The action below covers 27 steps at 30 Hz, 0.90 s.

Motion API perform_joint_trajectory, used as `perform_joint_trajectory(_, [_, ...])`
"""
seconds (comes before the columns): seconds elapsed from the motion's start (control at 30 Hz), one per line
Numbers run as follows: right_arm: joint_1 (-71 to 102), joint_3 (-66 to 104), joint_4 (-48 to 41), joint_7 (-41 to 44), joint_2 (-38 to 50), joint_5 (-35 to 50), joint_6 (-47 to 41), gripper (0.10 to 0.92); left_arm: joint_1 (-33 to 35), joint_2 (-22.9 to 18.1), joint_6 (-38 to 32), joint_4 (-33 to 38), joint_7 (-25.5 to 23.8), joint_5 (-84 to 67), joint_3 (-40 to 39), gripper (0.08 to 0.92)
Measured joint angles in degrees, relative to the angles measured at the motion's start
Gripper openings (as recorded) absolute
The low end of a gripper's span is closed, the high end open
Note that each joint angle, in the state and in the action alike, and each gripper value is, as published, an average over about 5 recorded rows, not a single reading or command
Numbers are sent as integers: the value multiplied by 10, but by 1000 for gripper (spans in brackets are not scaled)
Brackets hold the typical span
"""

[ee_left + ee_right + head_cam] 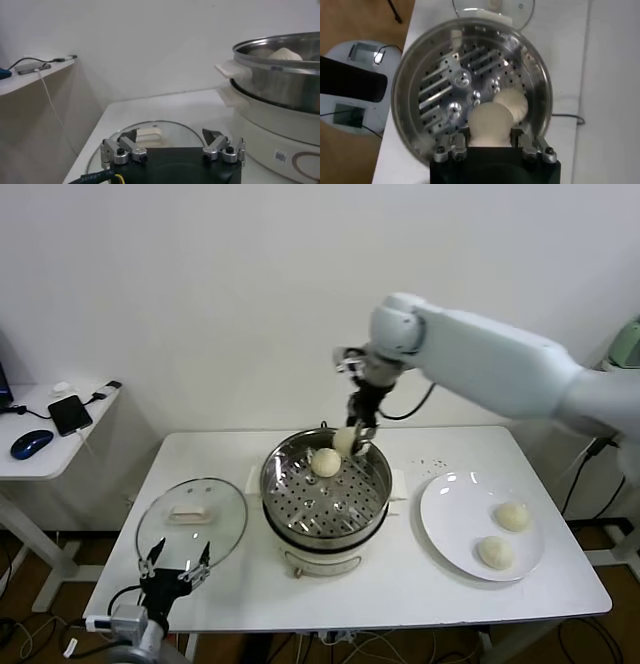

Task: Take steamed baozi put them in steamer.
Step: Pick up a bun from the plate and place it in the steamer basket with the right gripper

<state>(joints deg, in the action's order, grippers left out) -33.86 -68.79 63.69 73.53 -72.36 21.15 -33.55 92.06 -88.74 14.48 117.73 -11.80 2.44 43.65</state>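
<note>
Head view, right gripper (357, 434) pinching a cream-white round dough bun (346, 441) over the far rim of the shiny steel steamer (372, 509), second bun (326, 462) on the tray, left gripper (176, 567) spread beside the round glass lid (227, 524) at the table's (420, 584) near edge, two buns on the flat white plate (448, 529).

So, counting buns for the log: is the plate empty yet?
Not empty. Two buns lie on the plate; the rest is bare.

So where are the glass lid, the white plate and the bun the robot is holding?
glass lid (190, 522), head view, its glass dome.
white plate (450, 514), head view, bare left part.
held bun (491, 122), right wrist view, its rounded top.
</note>
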Motion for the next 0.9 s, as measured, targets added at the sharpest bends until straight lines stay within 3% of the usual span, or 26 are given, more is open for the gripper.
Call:
perform_joint_trajectory(0.43, [55, -16, -60, -34, -110, -6, -40, 544, -2, -1, 1, 7, 0, -10, 1, 823])
perform_joint_trajectory(0.73, [81, -25, -76, -43, -136, -21, -50, 554, -3, -1, 3, 4, 0, -13, 0, 823])
perform_joint_trajectory(0.9, [87, -23, -75, -52, -139, -25, -54, 647, -5, -2, 3, 3, 0, -13, -1, 823])
